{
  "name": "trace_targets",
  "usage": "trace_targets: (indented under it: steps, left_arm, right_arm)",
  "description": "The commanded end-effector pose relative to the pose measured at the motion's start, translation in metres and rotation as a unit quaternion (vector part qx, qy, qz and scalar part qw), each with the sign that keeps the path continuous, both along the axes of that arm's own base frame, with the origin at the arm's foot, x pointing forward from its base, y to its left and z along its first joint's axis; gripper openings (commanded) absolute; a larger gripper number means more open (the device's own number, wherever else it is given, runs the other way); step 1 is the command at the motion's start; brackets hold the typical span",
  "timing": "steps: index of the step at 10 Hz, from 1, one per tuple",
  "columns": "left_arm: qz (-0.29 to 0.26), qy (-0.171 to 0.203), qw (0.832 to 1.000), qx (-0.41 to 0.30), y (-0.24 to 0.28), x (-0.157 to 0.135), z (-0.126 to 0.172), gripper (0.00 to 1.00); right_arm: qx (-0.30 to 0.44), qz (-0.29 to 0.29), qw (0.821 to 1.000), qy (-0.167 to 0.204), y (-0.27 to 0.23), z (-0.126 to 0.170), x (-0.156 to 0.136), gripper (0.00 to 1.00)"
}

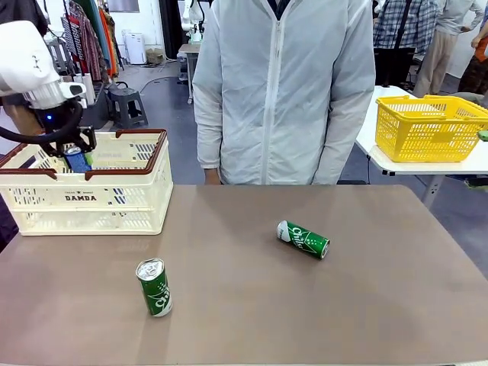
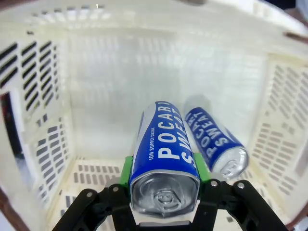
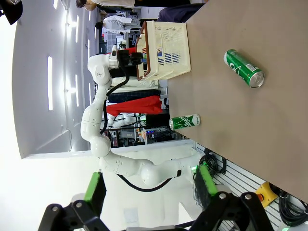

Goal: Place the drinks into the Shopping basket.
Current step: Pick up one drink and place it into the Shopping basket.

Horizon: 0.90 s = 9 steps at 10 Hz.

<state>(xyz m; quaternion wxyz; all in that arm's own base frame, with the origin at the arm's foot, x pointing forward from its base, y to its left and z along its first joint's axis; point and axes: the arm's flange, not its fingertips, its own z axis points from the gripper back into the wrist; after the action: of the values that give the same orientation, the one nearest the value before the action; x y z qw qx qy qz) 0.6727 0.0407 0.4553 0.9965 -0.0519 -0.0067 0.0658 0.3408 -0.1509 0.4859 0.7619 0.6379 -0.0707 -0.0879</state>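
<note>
Front view: clamping a blue slim aluminium drink can [image 1: 76, 161] in the left pincer [image 1: 75, 155], and hanging it just inside the dark brown rim of the cream-white slotted plastic Shopping basket [image 1: 114, 200]. Leaving out on the brown desk [image 1: 244, 328], well off to this pincer's right, an upright green slim drink can [image 1: 155, 287] and, farther off, a green drink can lying on its side [image 1: 303, 239].

Left wrist view: gripping the blue can [image 2: 163, 144] across its round wall near the silver top, and pressing in with green pads [image 2: 126, 168] on both sides. Pointing its far end down at the basket's slotted floor [image 2: 91, 173]. Also sighting a second blue can [image 2: 216, 139] lying on that floor, just beyond the held one and a little to one side. Judging the can smooth and round, so probably rolling once freed. Judging it thin-walled too, likely denting under a hard squeeze. Not telling full from empty, so not guessing its weight.

Right wrist view: holding the right pincer [image 3: 150, 185] spread wide and empty, back off the desk's edge. Sighting both green cans well ahead of it, the lying one nearer and the upright one farther. Judging mid-body the best hold for each, squeezing lightly across the round wall. For the lying one, judging it best to close on the two long sides, stopping any roll.
</note>
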Motion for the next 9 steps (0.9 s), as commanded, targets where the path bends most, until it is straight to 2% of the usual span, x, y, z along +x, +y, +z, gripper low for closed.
trace_targets:
  steps: [1,3,4,5,6,9]
  left_arm:
    - [0.008,0.009,1.000,0.012,0.000,-0.007,-0.005,0.00]
    - [0.007,0.024,1.000,0.017,-0.004,-0.006,-0.018,0.00]
    - [0.010,0.027,0.999,0.017,-0.002,-0.008,-0.021,0.41]
    - [0.012,0.029,0.999,0.018,-0.001,-0.009,-0.022,0.97]
    - [0.015,0.024,0.999,0.021,0.001,-0.011,-0.020,1.00]
    - [0.010,0.005,1.000,0.013,0.004,-0.015,-0.005,1.00]
  right_arm:
    - [-0.001,0.003,1.000,0.009,0.000,0.004,-0.001,1.00]
    - [-0.001,0.003,1.000,0.009,0.000,0.004,-0.001,1.00]
    - [-0.001,0.003,1.000,0.009,0.000,0.004,-0.001,1.00]
    - [-0.001,0.003,1.000,0.009,0.000,0.004,-0.001,1.00]
    - [-0.001,0.003,1.000,0.009,0.000,0.004,-0.001,1.00]
    - [-0.001,0.003,1.000,0.009,0.000,0.004,-0.001,1.00]
